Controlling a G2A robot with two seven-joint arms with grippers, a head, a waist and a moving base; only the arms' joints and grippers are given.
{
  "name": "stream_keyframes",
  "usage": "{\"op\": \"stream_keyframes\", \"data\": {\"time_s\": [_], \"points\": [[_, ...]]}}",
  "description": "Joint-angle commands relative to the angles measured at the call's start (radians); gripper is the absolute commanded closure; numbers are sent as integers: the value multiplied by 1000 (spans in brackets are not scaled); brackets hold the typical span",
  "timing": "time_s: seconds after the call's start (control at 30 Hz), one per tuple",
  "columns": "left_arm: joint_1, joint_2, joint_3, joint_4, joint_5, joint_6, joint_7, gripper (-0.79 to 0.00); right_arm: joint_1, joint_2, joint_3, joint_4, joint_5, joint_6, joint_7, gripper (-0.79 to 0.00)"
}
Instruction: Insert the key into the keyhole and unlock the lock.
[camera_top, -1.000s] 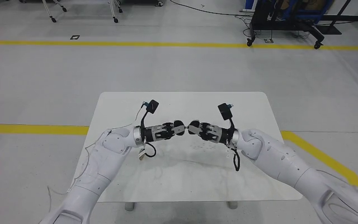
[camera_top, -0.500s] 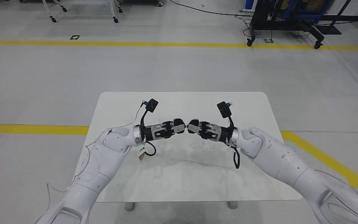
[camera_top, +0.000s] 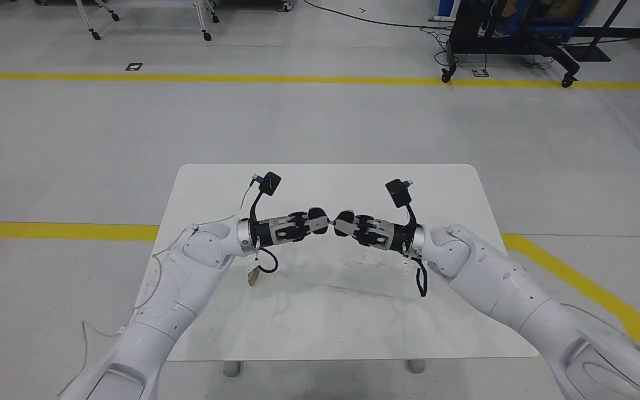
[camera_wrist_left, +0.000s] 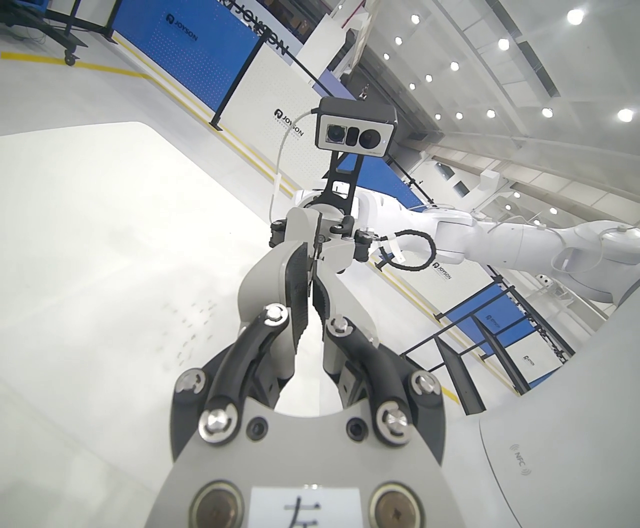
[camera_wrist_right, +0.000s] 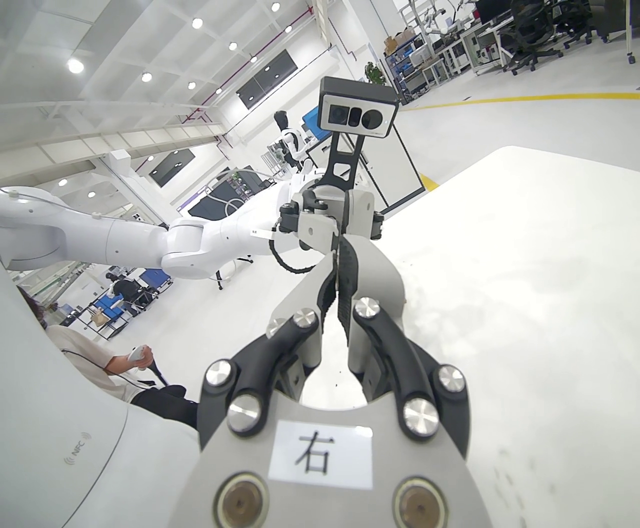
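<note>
- The room is a large hall with a pale floor (camera_top: 120, 150), yellow lines (camera_top: 300, 78) across it and a black cart (camera_top: 510, 45) well behind the desk
- The desk (camera_top: 330, 320) is white with rounded corners and faint specks near its middle; it looks smooth and hard, so a dropped key would likely skid
- Your left fingers (camera_top: 316, 219) and right fingers (camera_top: 346, 221) meet tip to tip above the middle of the desk, pointing at each other
- Each wrist view shows its own pair pressed narrow, left (camera_wrist_left: 312, 262) and right (camera_wrist_right: 340, 272), pad against pad; what they pinch you cannot tell
- Neither key nor lock can be made out; if held, they are hidden where the tips meet
- Treat the lock as the heavier, rigid piece: take it by the body, with the keyhole facing the other arm and the shackle free
- Treat the key as light, thin, stiff and slippery: grip the flat head and leave the blade bare
- Judge the next move as your right fingers letting go, while the left keep hold and draw back
</note>
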Motion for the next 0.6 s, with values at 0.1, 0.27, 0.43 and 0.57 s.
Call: {"op": "stream_keyframes", "data": {"time_s": [0.1,0.27,0.43,0.57], "points": [[-1,1,3,3,9,-6,13,0,-6,-8,20,7,13,0,27,-785],[5,4,-3,4,14,-17,37,0,-15,-15,48,8,34,0,32,-785],[16,10,-18,-4,20,-22,56,0,-15,-15,55,6,39,0,22,-785],[24,15,-30,-22,24,-18,72,0,-15,-15,55,6,39,0,22,-785]]}}
